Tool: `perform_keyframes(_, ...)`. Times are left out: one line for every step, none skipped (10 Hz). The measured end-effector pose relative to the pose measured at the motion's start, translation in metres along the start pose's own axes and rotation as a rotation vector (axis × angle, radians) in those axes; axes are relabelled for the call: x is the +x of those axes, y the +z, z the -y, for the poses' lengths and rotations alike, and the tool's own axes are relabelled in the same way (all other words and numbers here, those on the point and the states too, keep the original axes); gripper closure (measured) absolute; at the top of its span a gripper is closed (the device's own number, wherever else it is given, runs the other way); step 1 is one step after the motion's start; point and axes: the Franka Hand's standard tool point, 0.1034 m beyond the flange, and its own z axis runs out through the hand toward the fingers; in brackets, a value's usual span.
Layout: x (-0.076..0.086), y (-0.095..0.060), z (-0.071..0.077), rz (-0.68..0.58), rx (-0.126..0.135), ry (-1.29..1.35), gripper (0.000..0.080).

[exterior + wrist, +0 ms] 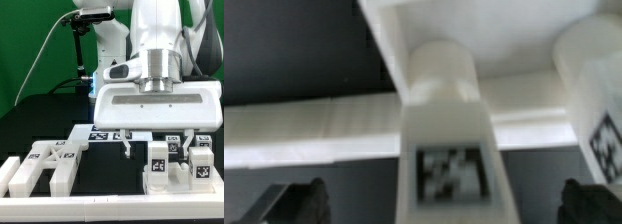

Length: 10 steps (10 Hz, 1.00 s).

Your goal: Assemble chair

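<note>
Fingers (127, 150) spread wide, gripping nothing. Hanging low over the chair parts at the exterior view's right. Arm (160, 40) coming down at a slant from above, its broad white end block hiding what lies behind it.

Chair in loose pieces on the black counter (100, 172), in two groups. Right cluster (178, 165): upright white blocks with square tags facing the camera, packed close together, directly under the fingers. Left cluster (45, 168): more tagged white pieces, lying low near the front rail (100, 207), well apart from the right cluster. Marker board (108, 133) flat on the counter, behind and between the two groups.

Wrist view blurred. White bar (446, 110) with a tag near its end, running between the two dark fingers (295, 200). Dark gap on both sides of the bar, no contact visible. Bar crossing a long piece (313, 125) that lies crosswise under or against it; cannot tell whether joined or only touching. Second tagged part (589, 90) just beside the bar, only an edge of its tag in frame. Black counter showing past the white pieces. Tag patterns too smeared to read.
</note>
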Motion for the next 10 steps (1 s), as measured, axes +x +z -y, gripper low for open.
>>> perform_keyframes(0.012, -0.005, -0.001, 0.051, 0.011, 0.017, 0.0150)
perform_keyframes(0.021, -0.004, 0.000, 0.053, 0.014, 0.022, 0.0150)
perform_keyframes(0.022, -0.001, 0.001, 0.069, 0.015, 0.025, 0.0150)
perform_keyframes(0.013, 0.002, 0.006, 0.203, 0.024, 0.050, 0.0150)
perform_keyframes(0.017, 0.004, 0.010, 0.273, 0.029, 0.062, 0.0150)
perform_keyframes(0.016, 0.009, 0.009, 0.293, 0.025, 0.062, 0.0150)
perform_keyframes(0.001, 0.011, 0.006, 0.399, 0.023, 0.067, 0.0150)
perform_keyframes(-0.003, 0.016, -0.002, 0.463, 0.020, 0.071, 0.0150)
perform_keyframes(-0.005, 0.018, -0.006, 0.467, 0.016, 0.076, 0.0150)
perform_keyframes(-0.005, 0.018, -0.004, 0.465, 0.013, 0.095, 0.0199)
